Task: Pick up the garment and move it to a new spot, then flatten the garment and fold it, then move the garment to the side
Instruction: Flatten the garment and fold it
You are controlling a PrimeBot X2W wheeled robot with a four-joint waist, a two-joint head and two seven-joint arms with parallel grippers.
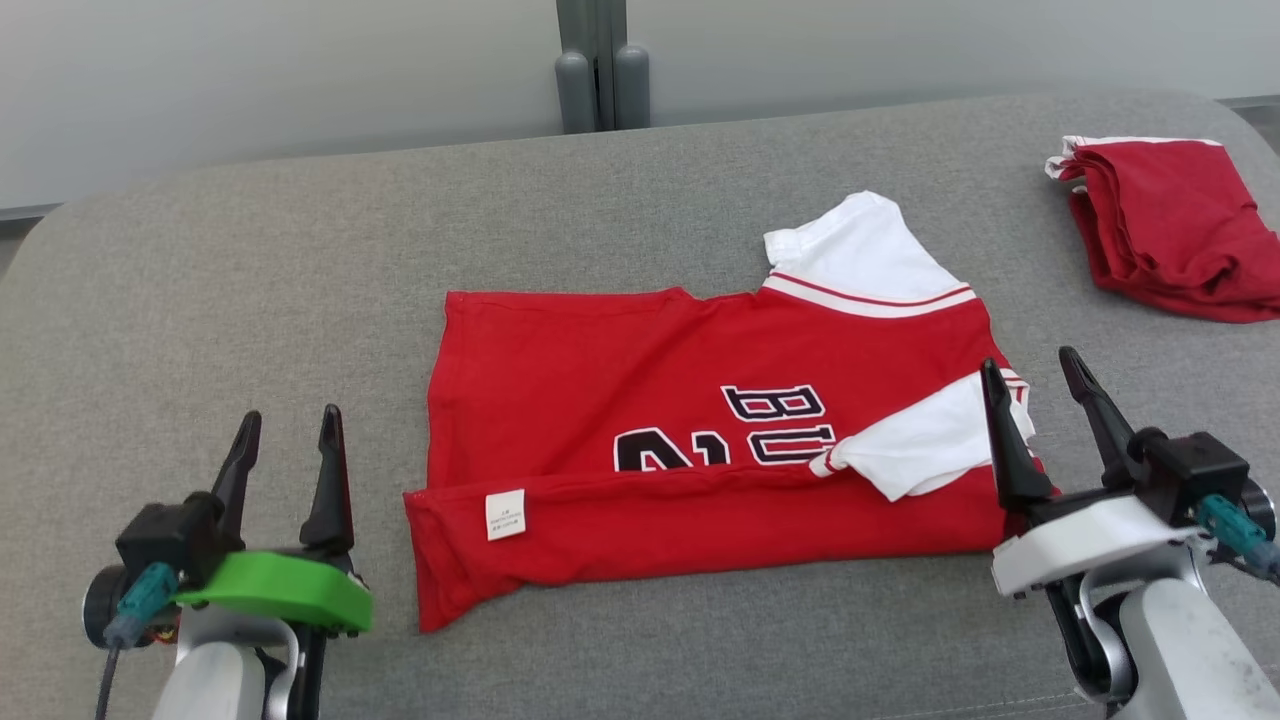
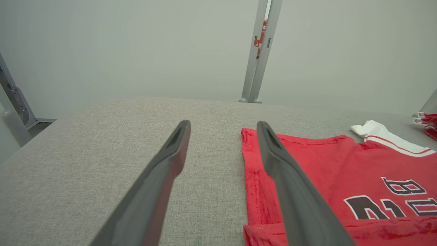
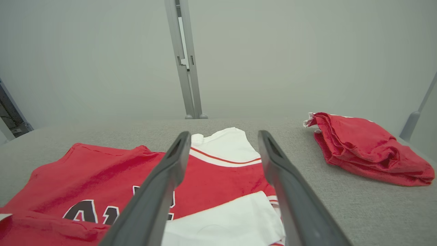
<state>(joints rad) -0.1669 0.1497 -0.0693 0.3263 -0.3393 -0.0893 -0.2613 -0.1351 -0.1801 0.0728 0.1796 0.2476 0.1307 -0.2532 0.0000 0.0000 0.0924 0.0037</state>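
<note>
Fingers [image 1: 328, 480] of the left gripper [image 1: 290, 415] stand spread and empty in the lower left of the head view, just clear of the hem end of the red jersey [image 1: 620, 400]. Those of the right gripper [image 1: 1029, 360], lower right, are likewise spread and hold nothing. Its inner finger overlaps the jersey's sleeve end, but does not touch it. Between the two grippers, at centre frame, the jersey lies on the grey padded surface [image 1: 250, 280]. Its near long edge is folded up over the front, showing a white care label [image 1: 505, 514] and half covering black, white-outlined lettering [image 1: 770, 403]. One white sleeve [image 1: 930, 445] is folded onto the red body; the other sleeve [image 1: 860, 245] juts toward the top. Farther, upper right, a second red garment [image 1: 1170, 230] lies bunched, well apart. Behind stands a grey post [image 1: 600, 70].
</note>
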